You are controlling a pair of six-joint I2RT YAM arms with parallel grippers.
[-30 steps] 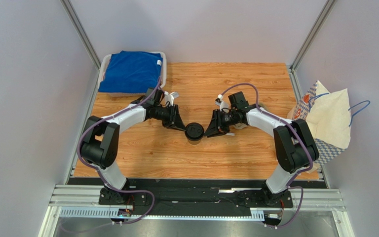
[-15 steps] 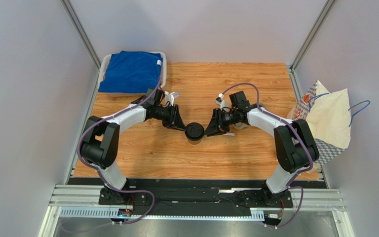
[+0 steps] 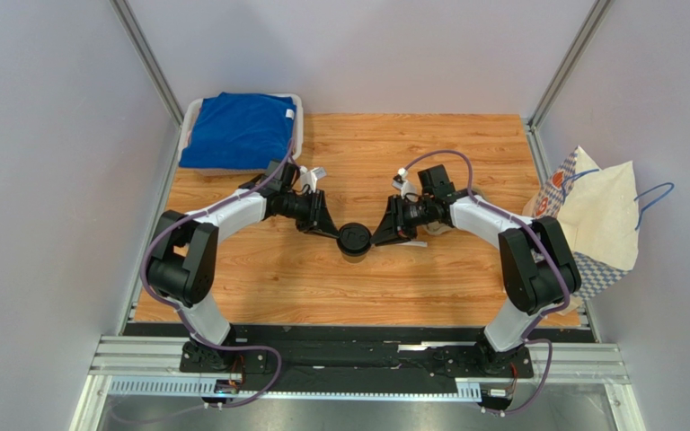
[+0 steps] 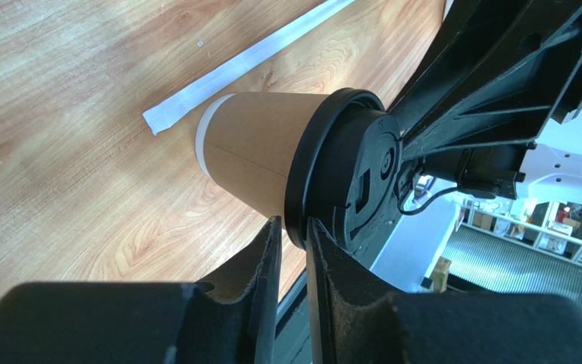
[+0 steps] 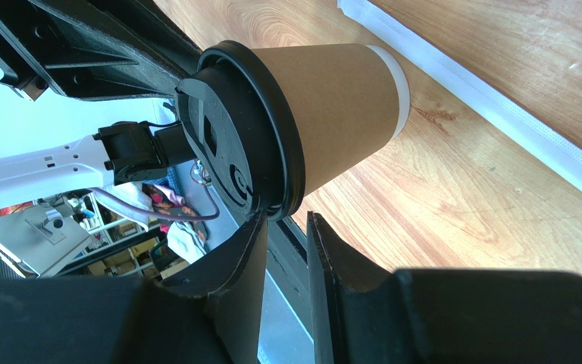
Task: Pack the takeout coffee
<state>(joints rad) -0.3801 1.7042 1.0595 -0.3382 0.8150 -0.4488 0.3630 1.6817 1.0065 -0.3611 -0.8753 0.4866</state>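
The takeout coffee (image 3: 354, 239), a tan paper cup (image 4: 260, 152) with a black lid (image 4: 347, 167), stands upright mid-table. My left gripper (image 3: 333, 233) meets the lid from the left. In the left wrist view its narrow jaws (image 4: 292, 224) pinch the lid's rim, one finger over the lid and one under the rim. My right gripper (image 3: 377, 238) meets the lid from the right. Its jaws (image 5: 286, 220) close the same way on the rim of the cup (image 5: 339, 106), with a hair of space at the lower finger.
A thin white wrapped straw (image 4: 248, 57) lies flat on the wood just right of the cup. A patterned bag (image 3: 596, 215) with blue handles sits off the table's right edge. A blue cloth (image 3: 241, 130) fills a white tray at the back left.
The right gripper has edged slightly closer onto the lid. The cup and the left arm stay where they were.
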